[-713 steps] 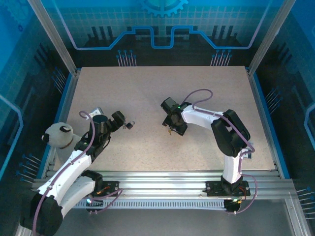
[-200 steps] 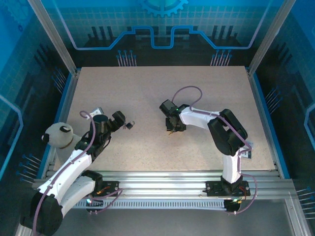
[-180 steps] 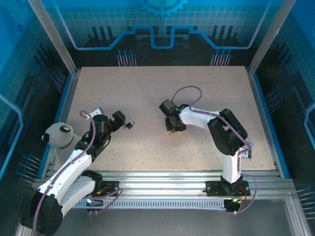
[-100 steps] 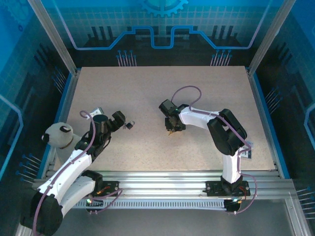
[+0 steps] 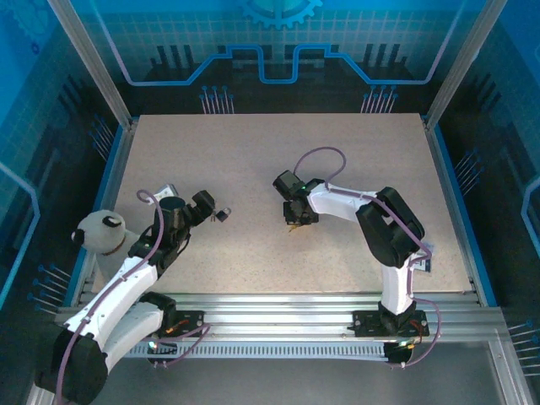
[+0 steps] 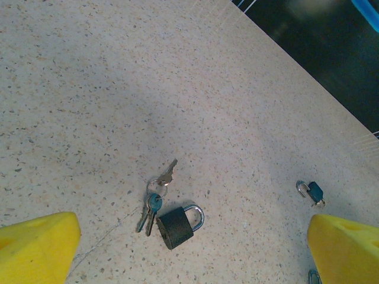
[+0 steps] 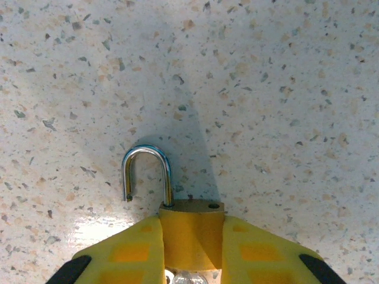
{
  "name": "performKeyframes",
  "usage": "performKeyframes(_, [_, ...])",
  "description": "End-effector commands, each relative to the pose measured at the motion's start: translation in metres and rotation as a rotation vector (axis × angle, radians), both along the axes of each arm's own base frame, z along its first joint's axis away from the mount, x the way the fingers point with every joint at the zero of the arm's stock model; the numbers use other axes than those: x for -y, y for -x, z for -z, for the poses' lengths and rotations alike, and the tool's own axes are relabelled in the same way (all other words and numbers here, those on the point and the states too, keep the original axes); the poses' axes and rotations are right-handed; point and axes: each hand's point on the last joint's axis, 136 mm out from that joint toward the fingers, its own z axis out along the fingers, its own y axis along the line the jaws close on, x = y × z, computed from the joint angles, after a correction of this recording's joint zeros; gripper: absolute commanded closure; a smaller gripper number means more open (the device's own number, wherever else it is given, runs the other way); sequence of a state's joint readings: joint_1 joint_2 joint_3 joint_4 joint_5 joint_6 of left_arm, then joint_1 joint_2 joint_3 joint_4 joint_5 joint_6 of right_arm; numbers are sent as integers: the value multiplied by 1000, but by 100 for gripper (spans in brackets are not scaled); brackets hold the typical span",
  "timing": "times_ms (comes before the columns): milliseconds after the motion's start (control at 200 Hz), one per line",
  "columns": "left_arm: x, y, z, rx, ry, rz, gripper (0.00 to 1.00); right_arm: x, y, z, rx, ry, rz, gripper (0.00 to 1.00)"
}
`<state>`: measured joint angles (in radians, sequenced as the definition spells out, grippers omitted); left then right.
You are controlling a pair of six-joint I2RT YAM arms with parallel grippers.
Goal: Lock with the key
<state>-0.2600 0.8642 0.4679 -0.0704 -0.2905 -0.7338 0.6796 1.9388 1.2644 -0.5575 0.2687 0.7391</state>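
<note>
Blue panels [image 5: 354,34] ring my speckled tabletop [image 5: 253,160]; near its middle the right gripper [image 7: 190,236] clamps a brass padlock [image 7: 190,216], left gripper [image 6: 190,245] gaping.

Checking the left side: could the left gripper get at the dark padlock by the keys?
Probably yes: the left gripper stands open and bare table lies between it and the dark padlock.

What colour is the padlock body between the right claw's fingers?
The padlock body is brass gold; clearest in the right wrist view.
</note>
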Motion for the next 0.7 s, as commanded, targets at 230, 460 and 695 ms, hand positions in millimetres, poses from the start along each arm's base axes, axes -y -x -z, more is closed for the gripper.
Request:
performKeyframes(230, [5, 1, 7, -7, 5, 24, 1, -21, 12, -11, -11, -161, -101, 79])
performKeyframes(460, [9, 0, 9, -12, 18, 37, 1, -26, 18, -16, -31, -248, -141, 79])
performKeyframes(695, [15, -2, 13, -17, 37, 60, 1, -33, 22, -18, -46, -323, -178, 78])
